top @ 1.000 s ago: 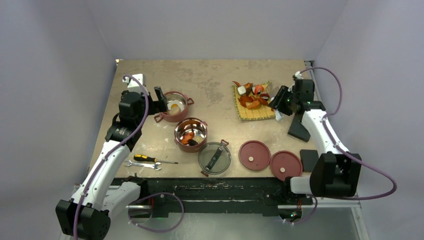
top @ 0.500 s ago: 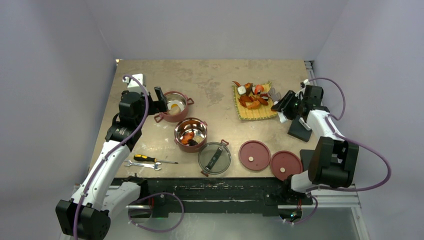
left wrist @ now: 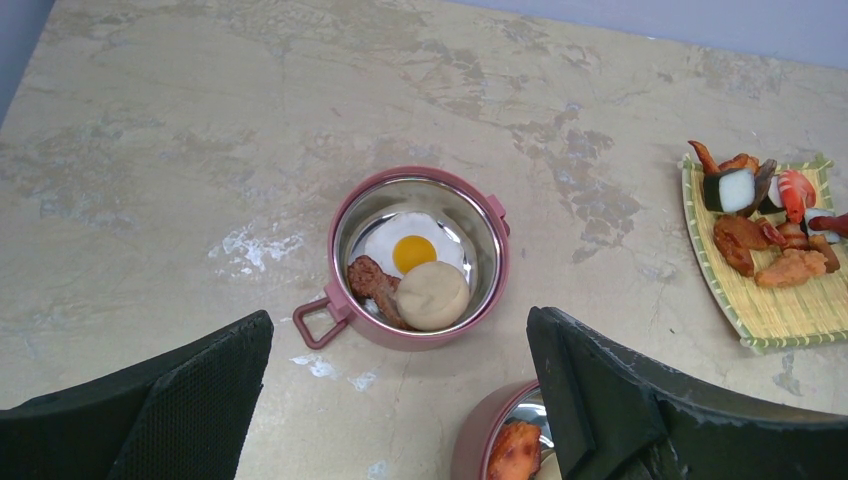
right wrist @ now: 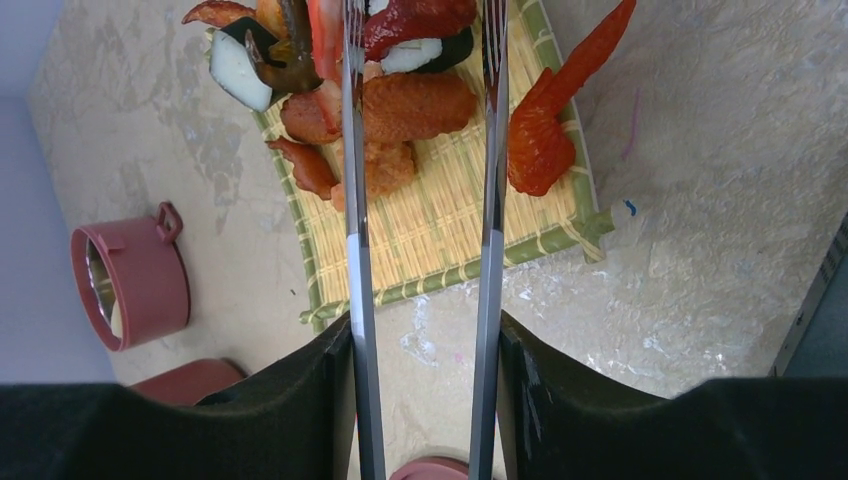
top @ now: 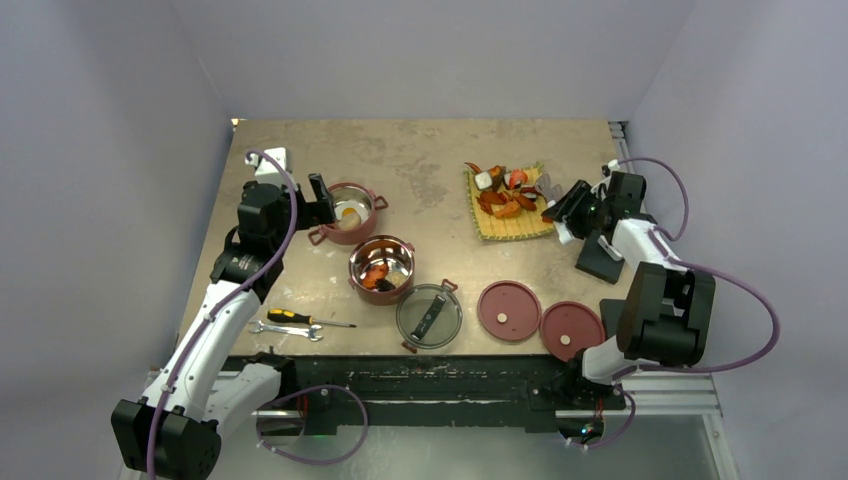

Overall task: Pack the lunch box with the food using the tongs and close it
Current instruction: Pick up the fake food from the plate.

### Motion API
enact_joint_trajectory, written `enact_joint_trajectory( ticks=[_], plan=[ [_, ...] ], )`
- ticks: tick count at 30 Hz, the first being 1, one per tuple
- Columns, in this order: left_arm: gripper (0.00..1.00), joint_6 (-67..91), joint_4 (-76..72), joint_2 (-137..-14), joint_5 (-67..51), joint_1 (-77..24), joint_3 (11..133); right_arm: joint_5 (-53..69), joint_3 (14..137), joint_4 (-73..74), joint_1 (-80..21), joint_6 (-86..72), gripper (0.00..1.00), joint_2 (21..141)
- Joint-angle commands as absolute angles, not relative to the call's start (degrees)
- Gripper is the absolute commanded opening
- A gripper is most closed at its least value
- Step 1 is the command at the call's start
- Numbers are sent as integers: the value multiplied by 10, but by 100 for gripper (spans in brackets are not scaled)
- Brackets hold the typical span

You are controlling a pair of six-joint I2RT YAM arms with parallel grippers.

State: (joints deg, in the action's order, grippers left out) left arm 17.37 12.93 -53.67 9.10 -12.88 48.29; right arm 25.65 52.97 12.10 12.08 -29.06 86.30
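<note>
The lunch box stands as two separate dusty-red bowls. The far bowl point(top: 350, 212) point(left wrist: 420, 340) holds a fried egg, a beige bun and a brown piece. The near bowl point(top: 408, 280) point(left wrist: 470, 440) holds an orange piece. More food point(top: 505, 195) point(right wrist: 410, 105) lies on the yellow woven mat point(top: 515, 228) point(right wrist: 440, 230). My right gripper point(top: 572, 205) point(right wrist: 425, 340) is shut on the tongs point(right wrist: 356, 230), whose two arms reach out over the food with a gap between them. My left gripper point(top: 322, 200) point(left wrist: 400, 320) hangs open beside the far bowl, holding nothing.
Two flat red lids point(top: 508, 310) point(top: 571, 330) and the dark see-through lid point(top: 429, 316) lie along the front. A screwdriver point(top: 295, 318) and a wrench point(top: 285, 328) lie front left. Black blocks point(top: 598, 262) point(top: 617, 320) sit under the right arm.
The right arm has lowered its wrist a little, beside the mat's edge, with the tongs still in its grip. The left arm has not moved.
</note>
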Motion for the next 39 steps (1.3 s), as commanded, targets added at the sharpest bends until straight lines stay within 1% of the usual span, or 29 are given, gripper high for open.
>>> enact_joint_trajectory(
  ticks=[1,10,16,20,25,29,32,39],
  plan=[
    [99,171,118,-532,89,-131,490,281,523,80,124,-298,51,869],
    [99,171,118,-534,90,-131,490,294,509,60,124,-307,50,881],
    [99,171,118,-534,90,-131,490,307,500,33,123,-320,48,887],
    [99,170,118,-533,92,-131,490,327,491,4,124,-339,43,893],
    [99,170,118,-533,92,-131,490,337,489,3,124,-353,37,876],
    [99,170,118,-533,92,-130,490,342,489,3,124,-361,26,857],
    [99,170,118,-533,91,-130,490,347,490,3,124,-367,21,844],
    [99,170,118,-532,92,-130,490,356,494,3,124,-364,12,822]
  ],
)
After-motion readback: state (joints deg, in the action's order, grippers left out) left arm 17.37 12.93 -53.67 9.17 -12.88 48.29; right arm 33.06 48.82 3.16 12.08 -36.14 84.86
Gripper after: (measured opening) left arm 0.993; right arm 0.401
